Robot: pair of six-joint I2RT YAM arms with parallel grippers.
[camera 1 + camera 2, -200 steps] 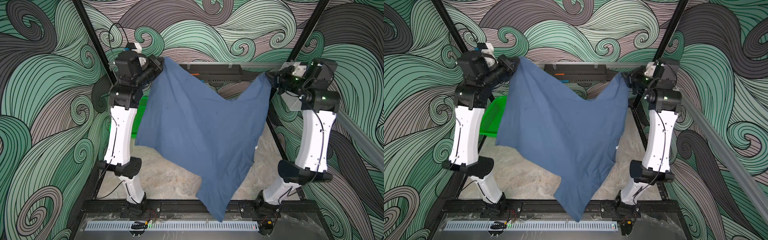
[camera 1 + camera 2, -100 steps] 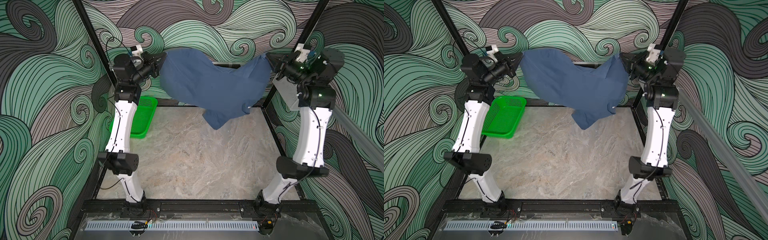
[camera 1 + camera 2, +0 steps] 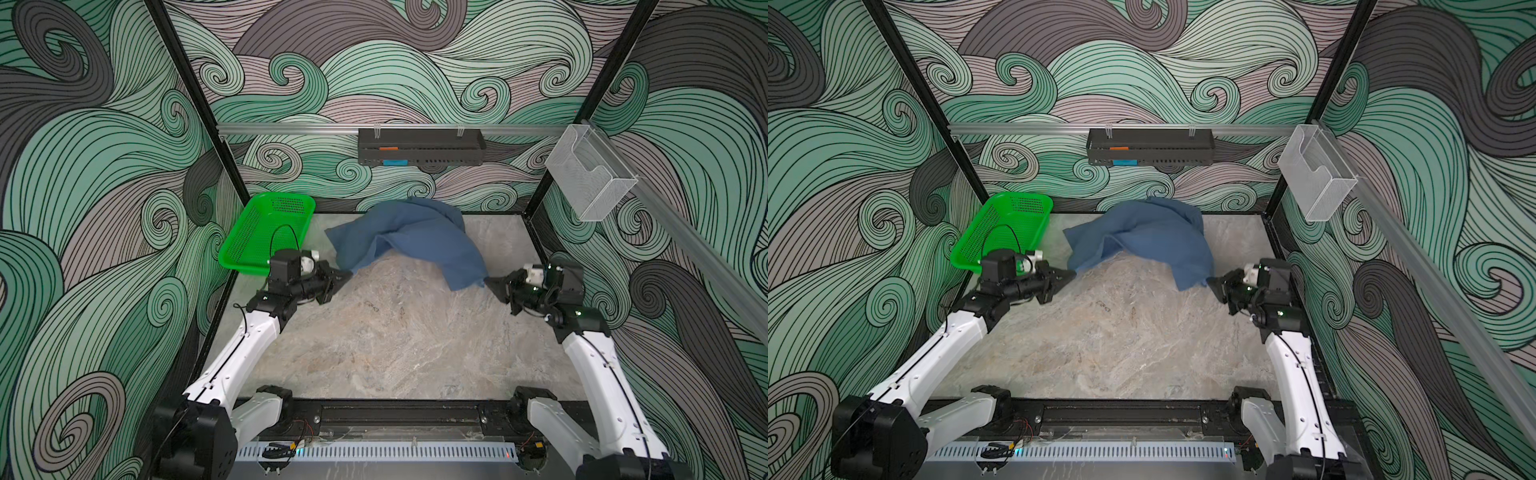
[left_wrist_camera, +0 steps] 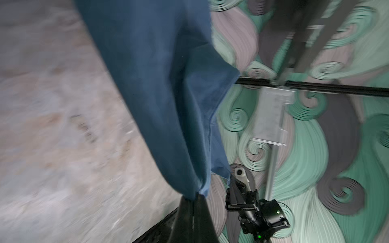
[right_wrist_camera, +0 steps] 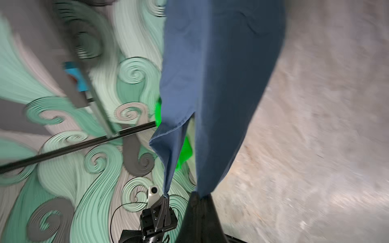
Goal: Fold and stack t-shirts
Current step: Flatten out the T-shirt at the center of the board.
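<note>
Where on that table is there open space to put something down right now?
The widest bare table runs from the t-shirt to the front rail. A small patch sits far right, beside the t-shirt. The far side is crowded: the green basket, and the t-shirt pinched by left gripper and right gripper.

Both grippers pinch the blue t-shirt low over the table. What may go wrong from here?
1. The t-shirt is bunched near the back wall, with cloth doubled over; released now, it would likely not lie flat.
2. The left gripper and the right gripper each pinch only a small corner; a strong pull to flatten it might slip the cloth out.
3. The cloth's edge lies close to the green basket; a sideways drag could nudge it.
</note>
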